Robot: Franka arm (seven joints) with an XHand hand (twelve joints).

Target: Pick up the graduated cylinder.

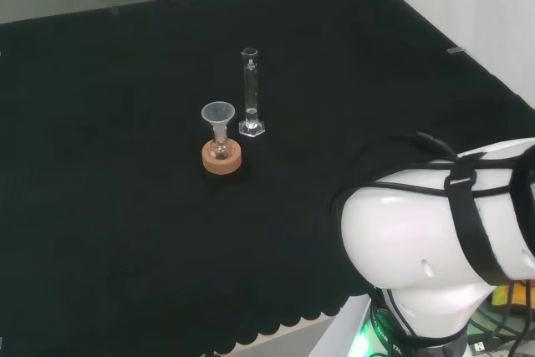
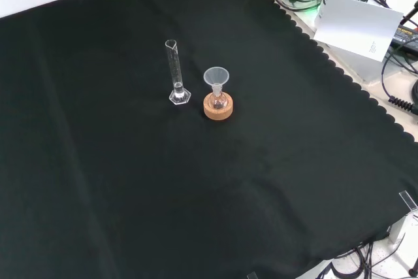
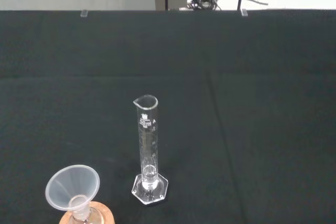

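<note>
On the black cloth (image 2: 98, 181), your reach could topple the upright cylinder (image 1: 250, 94) into the funnel (image 1: 218, 113); finger state unknowable.

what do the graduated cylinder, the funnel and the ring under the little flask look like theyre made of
Graduated cylinder: clear glass by the look, glossy, fully see-through with white printed marks and a hexagonal foot.
Funnel: cloudy, translucent, probably plastic.
Ring stand: tan and matte, looks like cork.

Graduated cylinder (image 3: 148, 153), printed scale marks, volume marking 50 ml
</note>
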